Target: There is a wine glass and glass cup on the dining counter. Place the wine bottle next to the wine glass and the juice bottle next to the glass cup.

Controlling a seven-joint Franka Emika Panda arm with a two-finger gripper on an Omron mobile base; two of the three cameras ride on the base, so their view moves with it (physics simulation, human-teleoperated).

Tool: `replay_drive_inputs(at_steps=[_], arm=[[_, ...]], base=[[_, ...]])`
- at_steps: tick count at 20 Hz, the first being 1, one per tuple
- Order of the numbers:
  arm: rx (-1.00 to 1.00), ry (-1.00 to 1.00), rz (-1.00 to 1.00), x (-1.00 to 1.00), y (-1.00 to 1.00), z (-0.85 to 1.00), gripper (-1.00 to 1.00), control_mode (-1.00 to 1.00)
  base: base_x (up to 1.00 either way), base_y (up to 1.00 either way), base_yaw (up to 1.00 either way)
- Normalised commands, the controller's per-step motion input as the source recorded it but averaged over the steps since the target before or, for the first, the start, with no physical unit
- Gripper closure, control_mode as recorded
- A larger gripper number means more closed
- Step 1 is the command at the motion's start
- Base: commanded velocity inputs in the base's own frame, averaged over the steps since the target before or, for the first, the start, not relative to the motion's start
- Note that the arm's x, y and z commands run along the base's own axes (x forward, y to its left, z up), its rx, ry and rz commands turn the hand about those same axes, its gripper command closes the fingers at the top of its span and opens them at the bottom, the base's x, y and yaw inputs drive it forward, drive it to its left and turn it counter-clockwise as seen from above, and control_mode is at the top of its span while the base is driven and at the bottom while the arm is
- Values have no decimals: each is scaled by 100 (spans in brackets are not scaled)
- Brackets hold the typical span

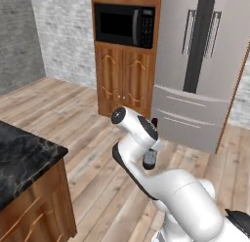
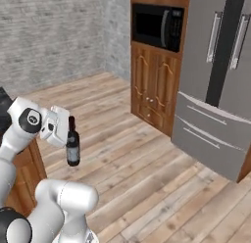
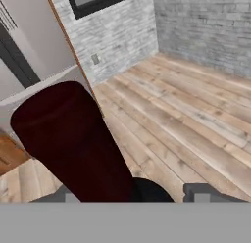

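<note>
The claw (image 2: 66, 134) is closed on the wine bottle (image 2: 72, 143), gripping it about its upper body, with the jaws part-way open to the width of the glass. The bottle hangs upright in the air above the wood floor (image 2: 147, 158), clear of any surface. In the hand view the bottle (image 3: 73, 144) appears as a dark red cylinder running up from the fingertips (image 3: 206, 192).

Step in hand, as judged: carry the bottle to the dining surface (image 1: 19, 158), whose black marble corner lies at the left of the left base view.

Procedure for a good carry:
- Keep the bottle vertical; a tilt may let it slide in the jaws.
- Hold the grip steady during base travel.
- Keep the bottle's base above the level of the marble top before crossing the edge.
- Set it down just beside the wine glass, not touching it; release only once the base rests flat.

Containers: the bottle is dark, so its contents cannot be judged. The fridge (image 2: 215, 90) and the cabinet (image 2: 149, 85) under the microwave (image 2: 157, 24) are shut; their contents are hidden.
</note>
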Motion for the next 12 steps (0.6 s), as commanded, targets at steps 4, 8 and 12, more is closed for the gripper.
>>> replay_drive_inputs(at_steps=[4,8,12], arm=[[0,0,0,0,0,0,100,100],[0,0,0,0,0,0,100,100],[0,0,0,0,0,0,100,100]], base=[[88,0,27],[88,-2,28],[86,-6,29]])
